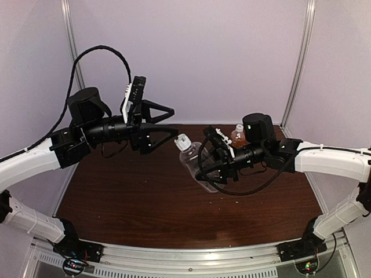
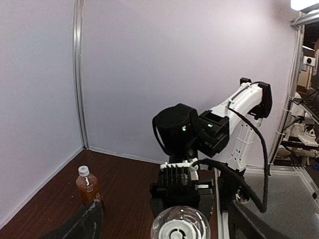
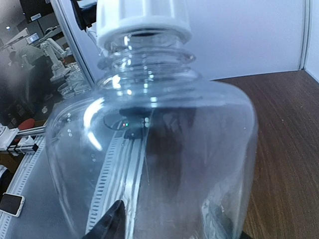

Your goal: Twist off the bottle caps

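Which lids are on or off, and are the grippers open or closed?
clear bottle: tilted, held by the right gripper
clear bottle's cap: on
amber bottle: upright on the table, nobody holding it
amber bottle's cap: on
left gripper: open, empty, near the clear bottle's cap
right gripper: shut on the clear bottle

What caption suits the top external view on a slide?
Right gripper holds the clear bottle, white cap on, tilted toward the open left gripper; amber bottle stands behind.
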Motion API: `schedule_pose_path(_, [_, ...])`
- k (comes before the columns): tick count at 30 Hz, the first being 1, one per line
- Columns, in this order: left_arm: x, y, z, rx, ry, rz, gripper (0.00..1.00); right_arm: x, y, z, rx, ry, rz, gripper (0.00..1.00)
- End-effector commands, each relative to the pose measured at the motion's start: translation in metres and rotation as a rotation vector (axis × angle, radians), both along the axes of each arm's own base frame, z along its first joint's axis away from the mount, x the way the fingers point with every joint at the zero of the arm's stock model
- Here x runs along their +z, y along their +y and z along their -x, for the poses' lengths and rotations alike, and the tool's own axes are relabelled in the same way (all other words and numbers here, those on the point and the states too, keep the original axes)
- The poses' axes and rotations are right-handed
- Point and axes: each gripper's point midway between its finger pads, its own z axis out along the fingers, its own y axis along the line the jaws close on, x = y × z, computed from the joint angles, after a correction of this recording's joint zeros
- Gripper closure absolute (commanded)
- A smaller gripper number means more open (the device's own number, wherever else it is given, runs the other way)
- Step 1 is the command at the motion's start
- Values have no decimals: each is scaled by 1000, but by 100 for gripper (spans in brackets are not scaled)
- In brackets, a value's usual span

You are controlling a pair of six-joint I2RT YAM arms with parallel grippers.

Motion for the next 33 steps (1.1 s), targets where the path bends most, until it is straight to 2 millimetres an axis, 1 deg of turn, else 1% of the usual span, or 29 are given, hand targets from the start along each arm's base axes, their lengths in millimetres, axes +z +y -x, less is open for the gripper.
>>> schedule_pose_path(1, [-2, -5, 36, -250, -94, -3, 14, 30, 3, 22, 155, 25, -105, 49])
schedule_pose_path(5, [-5, -14, 44, -348, -110, 9, 20, 38, 3, 30, 209, 64, -137, 49])
schedule_pose_path(11, [-8, -26, 46, -435, -97, 23, 29, 39, 3, 34, 238, 84, -143, 49])
schedule_pose_path(15, [-7, -29, 47, -464, -96, 40, 35, 36, 3, 34, 242, 90, -141, 50])
schedule_pose_path(21, [-10, -30, 46, -470, -81, 43, 41, 31, 4, 34, 241, 96, -134, 50])
schedule_pose_path(25, [-11, -30, 46, -466, -76, 47, 46, 31, 4, 34, 240, 98, -132, 50])
schedule_pose_path(27, [-11, -30, 45, -462, -73, 46, 51, 31, 4, 34, 237, 96, -131, 50])
schedule_pose_path(31, [-13, -32, 41, -444, -63, 42, 64, 30, 4, 32, 227, 94, -129, 51])
schedule_pose_path(33, [-16, -33, 39, -435, -54, 33, 68, 30, 4, 30, 214, 91, -127, 51])
